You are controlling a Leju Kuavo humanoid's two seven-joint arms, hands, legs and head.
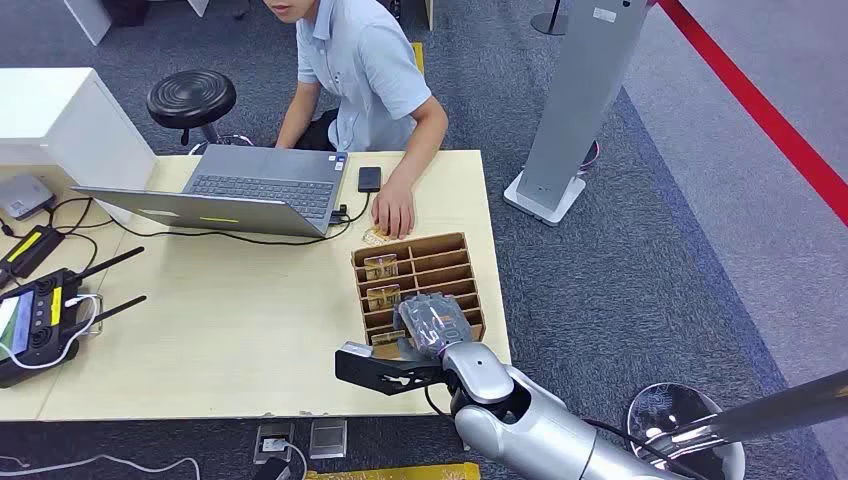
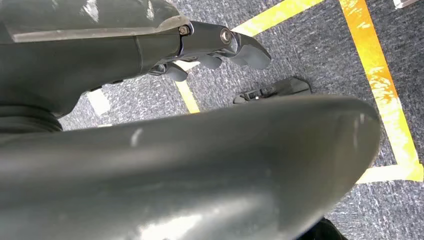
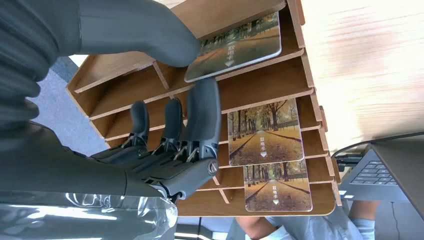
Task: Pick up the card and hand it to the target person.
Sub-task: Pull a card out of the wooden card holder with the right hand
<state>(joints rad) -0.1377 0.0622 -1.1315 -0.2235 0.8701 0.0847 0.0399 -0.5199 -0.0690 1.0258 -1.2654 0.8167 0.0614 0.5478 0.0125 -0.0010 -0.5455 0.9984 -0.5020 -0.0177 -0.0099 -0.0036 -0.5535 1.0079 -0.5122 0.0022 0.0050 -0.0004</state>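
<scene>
The right robot hand (image 3: 170, 145) reaches into the brown wooden slotted card rack (image 1: 455, 245) that stands near the right end of the pale wooden desk (image 1: 230, 330), and its thick grey thumb and darker fingers (image 3: 202, 115) close on the near edge of a thin rectangular card printed with a tree-lined autumn path (image 3: 235, 47), which lies tilted in the slot nearest the robot; the thumb sits over one face and the fingers come up under the other, so the card looks pinched, though how firm the contact is cannot be told. Two more cards of the same print (image 3: 265, 132) lie in the slots further in, towards the person in a light blue shirt (image 1: 365, 60) seated behind the open grey laptop (image 1: 255, 185), whose hand (image 1: 393, 210) rests on the desk just beyond the rack. The card is probably light, stiff and glossy, so it may slip from smooth fingertips and will flex little; taking it by the exposed edge that overhangs the slot lip, thumb against fingers across its flat faces, seems the sound hold, then drawing it out along the slot so it does not snag on the wooden dividers. The left robot hand (image 2: 220, 47) hangs above the grey carpet with yellow tape lines (image 2: 380, 85), fingers open and holding nothing.
</scene>
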